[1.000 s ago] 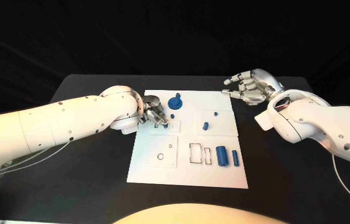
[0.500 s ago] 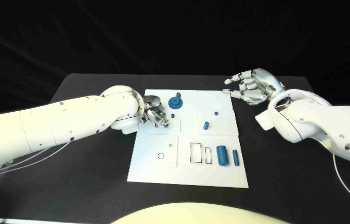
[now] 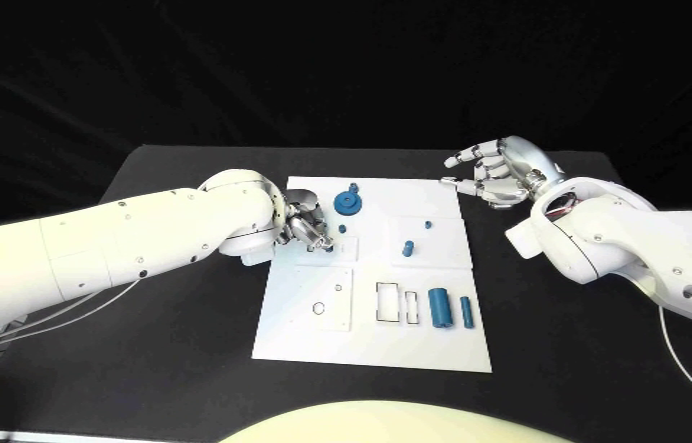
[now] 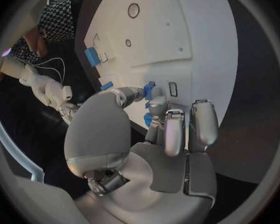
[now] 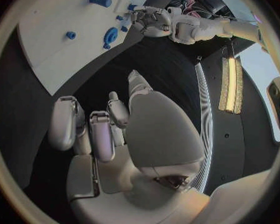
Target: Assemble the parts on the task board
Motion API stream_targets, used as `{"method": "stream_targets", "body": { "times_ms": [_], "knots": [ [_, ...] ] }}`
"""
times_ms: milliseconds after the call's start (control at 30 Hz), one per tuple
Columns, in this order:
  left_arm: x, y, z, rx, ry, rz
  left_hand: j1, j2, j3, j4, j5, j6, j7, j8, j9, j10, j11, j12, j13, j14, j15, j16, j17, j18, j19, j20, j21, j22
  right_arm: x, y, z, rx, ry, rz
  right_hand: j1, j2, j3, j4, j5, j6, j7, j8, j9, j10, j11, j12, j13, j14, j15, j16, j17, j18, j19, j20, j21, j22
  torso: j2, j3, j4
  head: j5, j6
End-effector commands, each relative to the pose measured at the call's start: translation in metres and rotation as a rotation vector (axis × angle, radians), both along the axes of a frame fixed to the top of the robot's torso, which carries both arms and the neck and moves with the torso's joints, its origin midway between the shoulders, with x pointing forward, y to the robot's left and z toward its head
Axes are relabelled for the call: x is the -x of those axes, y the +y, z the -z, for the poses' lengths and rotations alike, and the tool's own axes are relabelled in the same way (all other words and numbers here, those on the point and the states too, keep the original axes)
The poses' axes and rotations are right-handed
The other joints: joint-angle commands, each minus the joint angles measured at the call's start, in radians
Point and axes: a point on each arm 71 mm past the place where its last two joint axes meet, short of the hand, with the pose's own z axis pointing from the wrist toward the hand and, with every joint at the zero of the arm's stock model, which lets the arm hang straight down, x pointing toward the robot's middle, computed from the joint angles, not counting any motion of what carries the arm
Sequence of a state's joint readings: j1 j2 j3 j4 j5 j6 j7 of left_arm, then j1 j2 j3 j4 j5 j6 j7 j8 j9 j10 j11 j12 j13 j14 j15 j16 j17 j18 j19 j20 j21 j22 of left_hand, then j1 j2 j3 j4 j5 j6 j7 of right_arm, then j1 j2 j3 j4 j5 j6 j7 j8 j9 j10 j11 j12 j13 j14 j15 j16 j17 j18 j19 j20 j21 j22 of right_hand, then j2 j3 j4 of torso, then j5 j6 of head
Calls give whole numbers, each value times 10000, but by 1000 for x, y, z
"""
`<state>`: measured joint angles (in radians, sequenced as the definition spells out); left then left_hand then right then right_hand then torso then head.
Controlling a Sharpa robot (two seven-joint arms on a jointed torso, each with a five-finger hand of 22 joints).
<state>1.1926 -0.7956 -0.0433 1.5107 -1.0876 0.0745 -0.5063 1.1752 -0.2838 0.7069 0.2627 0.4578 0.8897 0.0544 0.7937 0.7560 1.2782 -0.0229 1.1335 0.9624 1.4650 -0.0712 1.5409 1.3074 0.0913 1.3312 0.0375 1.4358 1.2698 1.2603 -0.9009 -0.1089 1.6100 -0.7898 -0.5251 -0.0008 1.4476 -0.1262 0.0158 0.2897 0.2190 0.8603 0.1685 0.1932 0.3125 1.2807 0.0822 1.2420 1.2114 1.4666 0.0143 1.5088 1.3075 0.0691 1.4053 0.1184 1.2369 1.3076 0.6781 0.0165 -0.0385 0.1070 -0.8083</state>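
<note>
Left hand [image 3: 306,225]: over the board's [image 3: 325,338] left edge, near the far end; fingertips pinch a small blue peg [image 4: 149,90] above the white surface, beside a small rectangular slot.
Right hand [image 3: 495,171]: above the black table [image 3: 173,293] just past the board's far right corner, fingers curled inward, holding nothing.
Board: white plate, centre of table.
Gear [image 3: 348,202]: blue, round, on the far end, just right of the left hand.
Pegs [image 3: 408,248]: small, blue, mid-board.
Cylinder [image 3: 438,307]: blue, thick, near right portion.
Rod [image 3: 466,311]: blue, thinner, just right of the cylinder, parallel to it.
</note>
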Motion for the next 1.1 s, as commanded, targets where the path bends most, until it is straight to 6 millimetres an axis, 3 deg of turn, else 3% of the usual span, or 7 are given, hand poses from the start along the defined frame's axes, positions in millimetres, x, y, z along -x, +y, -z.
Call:
{"method": "stream_targets", "body": {
  "times_ms": [33,100,300,700,1100],
  "knots": [
    [1,1,1,357,337,-225,-26,103,2276,-2338,55,40,-18,-19,25,77,6,81,43,927,-64,72,2214,-198,90,-15,70,24,1,1,0,48,-42,-148,9,84,71,8,34,75,-11,55,-8,-42,4,-26,-16,689,-58,-35,1259,56,-21,-45,-41,869,-3,14,1,8,-1],
    [1,2,1,414,392,-275,-28,100,2281,-2347,61,44,-20,-19,27,85,4,90,56,930,-66,77,2223,-203,108,-16,82,48,1,1,0,48,-43,-148,9,84,71,8,34,75,-11,55,-8,-42,4,-26,-16,689,-58,-35,1259,56,-21,-45,-41,869,-3,-1,1,16,-2],
    [1,4,2,486,605,-319,-36,85,2300,-2384,87,64,-26,-20,33,116,-2,122,100,937,-74,90,2246,-210,135,-24,100,82,1,1,0,46,-47,-144,9,84,71,8,34,75,-11,55,-8,-42,4,-26,-16,689,-58,-35,1259,56,-21,-45,-41,869,-12,8,7,34,-2],
    [1,3,4,330,868,-110,-44,64,2318,-2421,113,79,-30,-23,39,109,-7,101,73,938,-80,90,2248,-215,154,-31,114,107,1,1,0,52,-36,-142,9,84,71,8,34,75,-11,55,-8,-42,4,-26,-16,689,-58,-35,1259,56,-21,-45,-41,869,6,-8,5,29,-2],
    [0,0,5,272,837,-44,-44,64,2318,-2421,113,79,-30,-23,39,109,-7,101,73,938,-80,90,2248,-215,154,-31,114,107,0,2,1,49,-35,-154,9,84,71,8,34,75,-11,55,-8,-42,4,-26,-16,689,-58,-35,1259,56,-21,-45,-41,869,11,3,0,46,-18]
  ]
}}
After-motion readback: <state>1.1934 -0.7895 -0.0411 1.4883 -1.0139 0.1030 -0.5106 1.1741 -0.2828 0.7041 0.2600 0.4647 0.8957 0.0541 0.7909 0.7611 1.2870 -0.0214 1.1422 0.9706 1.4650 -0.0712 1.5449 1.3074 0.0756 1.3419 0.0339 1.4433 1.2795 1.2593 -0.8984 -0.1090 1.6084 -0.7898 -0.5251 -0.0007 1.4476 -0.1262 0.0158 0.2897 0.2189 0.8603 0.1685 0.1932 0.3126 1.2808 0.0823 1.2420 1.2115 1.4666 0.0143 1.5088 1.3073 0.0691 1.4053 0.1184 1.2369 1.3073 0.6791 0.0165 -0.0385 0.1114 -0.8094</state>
